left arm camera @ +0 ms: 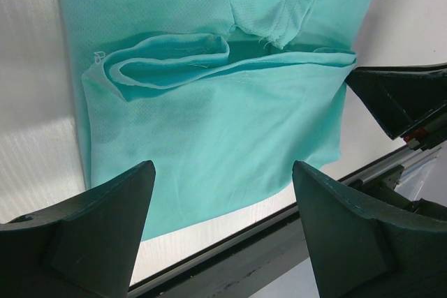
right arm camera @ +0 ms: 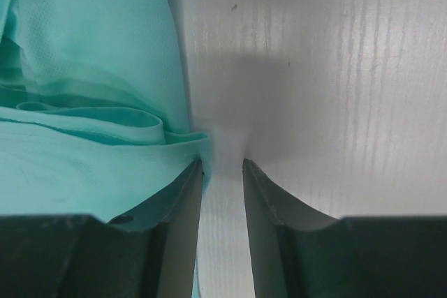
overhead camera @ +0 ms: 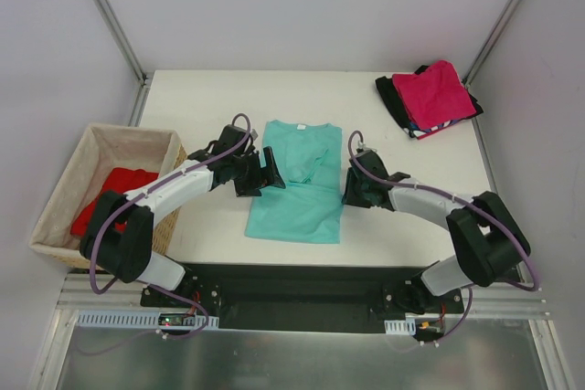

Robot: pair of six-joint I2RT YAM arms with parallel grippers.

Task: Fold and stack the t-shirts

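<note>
Teal t-shirt (overhead camera: 292,194) lies mid-table, long axis near-far. Right gripper (right arm camera: 222,165) at its right hem, jaws a slim gap, nothing betw.; cloth just left of it. Left gripper (overhead camera: 271,171) wide open, empty, over left edge.

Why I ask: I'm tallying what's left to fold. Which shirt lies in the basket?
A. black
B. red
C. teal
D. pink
B: the red shirt lies inside the basket, while the teal shirt is spread on the table and the pink shirt tops the pile at the far right corner.
</note>
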